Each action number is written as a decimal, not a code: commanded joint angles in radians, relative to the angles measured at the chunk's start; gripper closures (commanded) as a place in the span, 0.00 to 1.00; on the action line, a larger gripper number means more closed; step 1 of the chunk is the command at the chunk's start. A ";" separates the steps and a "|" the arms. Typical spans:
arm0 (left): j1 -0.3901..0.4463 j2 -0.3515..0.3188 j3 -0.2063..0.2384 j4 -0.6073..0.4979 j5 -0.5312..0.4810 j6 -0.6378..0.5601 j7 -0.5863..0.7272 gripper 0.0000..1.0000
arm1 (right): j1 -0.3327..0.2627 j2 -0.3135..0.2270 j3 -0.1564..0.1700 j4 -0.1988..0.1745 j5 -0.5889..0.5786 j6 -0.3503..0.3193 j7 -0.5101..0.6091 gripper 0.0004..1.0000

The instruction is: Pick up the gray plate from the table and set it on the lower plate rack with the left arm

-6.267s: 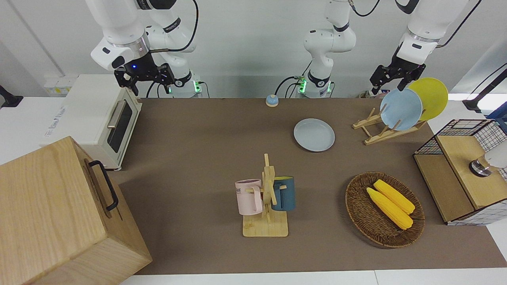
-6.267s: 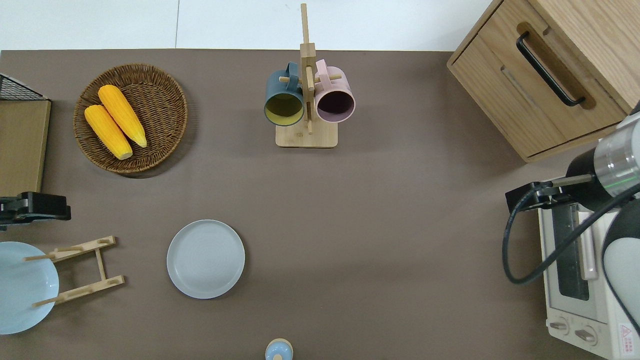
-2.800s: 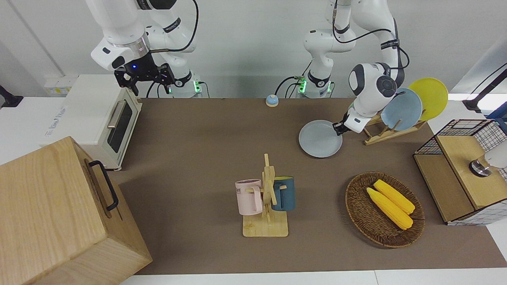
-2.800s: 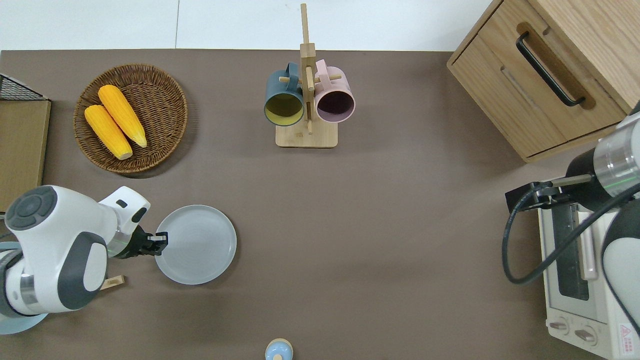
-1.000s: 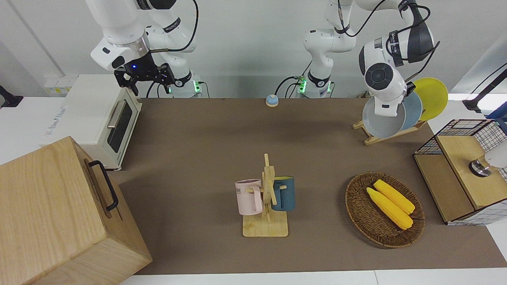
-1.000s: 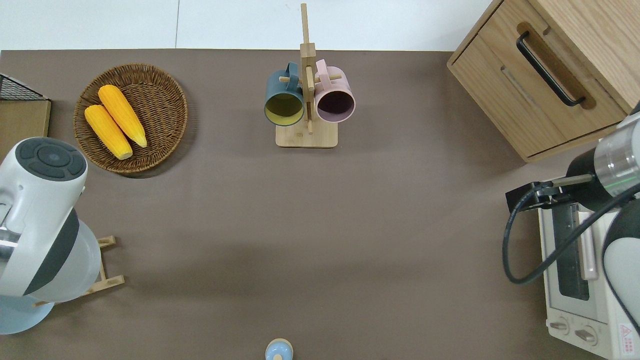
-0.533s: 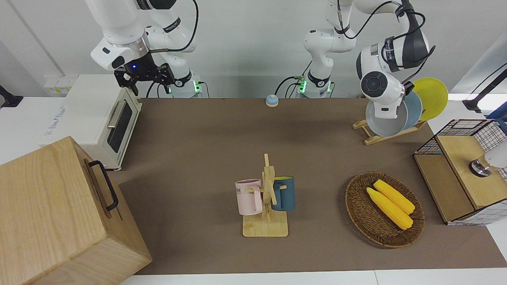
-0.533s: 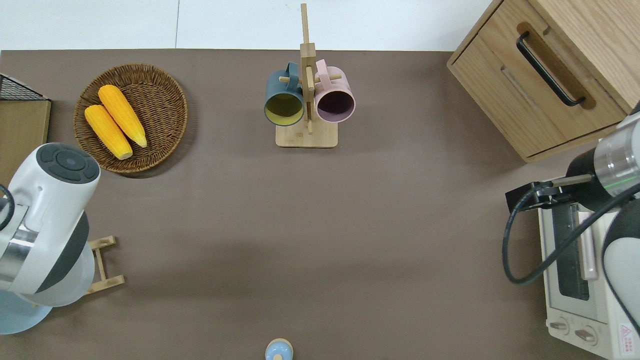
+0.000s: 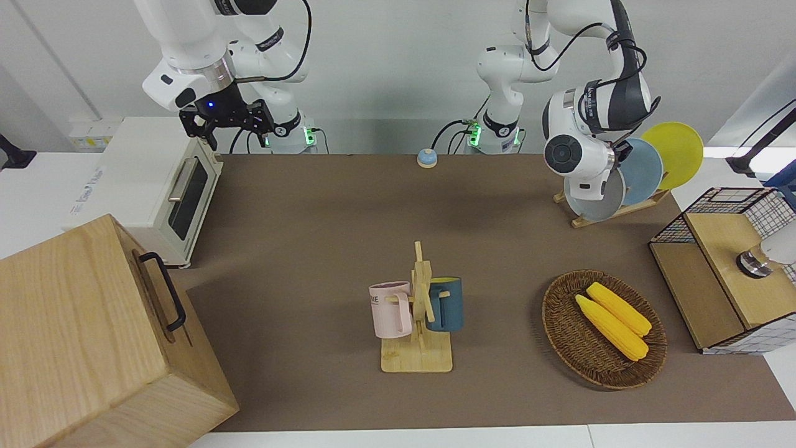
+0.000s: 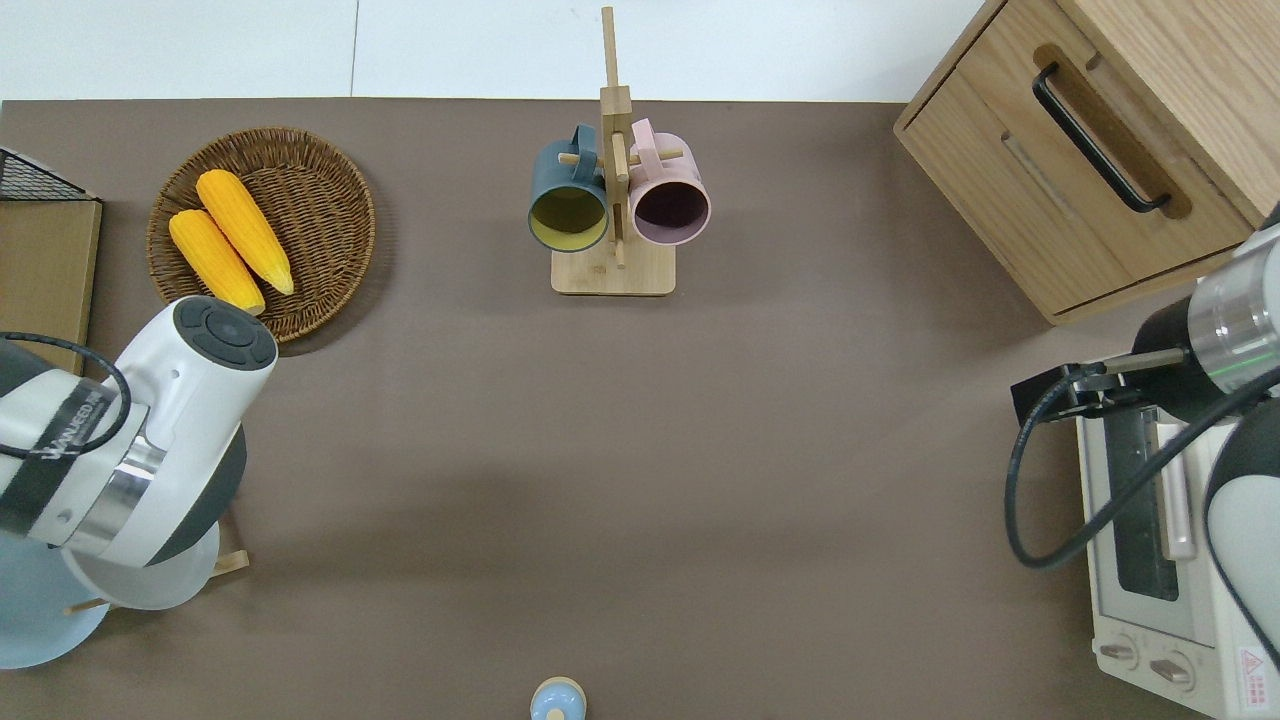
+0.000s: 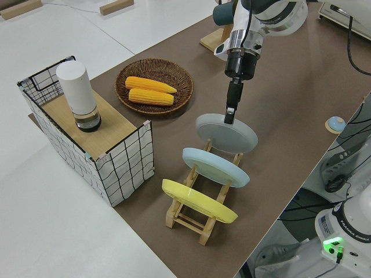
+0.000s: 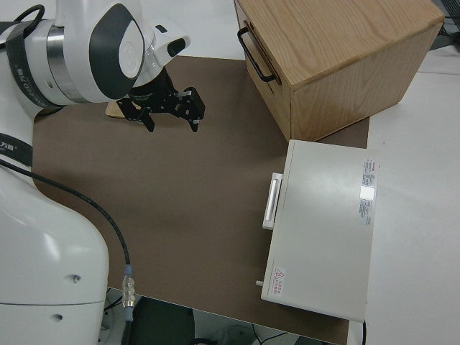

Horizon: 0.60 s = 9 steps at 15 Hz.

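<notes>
Pretty much at the finish line here. The gray plate (image 11: pixel 226 132) is standing on edge in the lower plate rack (image 11: pixel 200 219), in the slot next to the light blue plate (image 11: pixel 215 166), with the yellow plate (image 11: pixel 198 201) one slot on. The left gripper (image 11: pixel 230 115) is pinched on the gray plate's top rim, so what's left is letting go and backing off. Right arm is parked, its gripper (image 12: pixel 171 111) spread open.

We are in a robot lab staged as a kitchen: two white arms (image 9: pixel 186 50) bolted at a brown-covered table (image 9: pixel 311 211) against bare white walls, with a toaster oven (image 9: pixel 149 186), a mug stand (image 9: pixel 418 323), a plate rack (image 11: pixel 200 211) and a basket of corn (image 9: pixel 603 330).
</notes>
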 commanded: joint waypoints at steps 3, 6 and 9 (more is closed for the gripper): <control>-0.020 0.015 0.000 -0.013 0.050 -0.036 -0.025 1.00 | -0.026 -0.002 0.023 0.010 -0.007 -0.014 0.013 0.02; -0.019 0.014 0.000 -0.013 0.091 -0.036 -0.015 1.00 | -0.026 -0.002 0.023 0.010 -0.007 -0.014 0.013 0.02; -0.020 0.017 0.000 -0.015 0.087 -0.036 -0.028 1.00 | -0.026 -0.002 0.023 0.010 -0.007 -0.014 0.013 0.02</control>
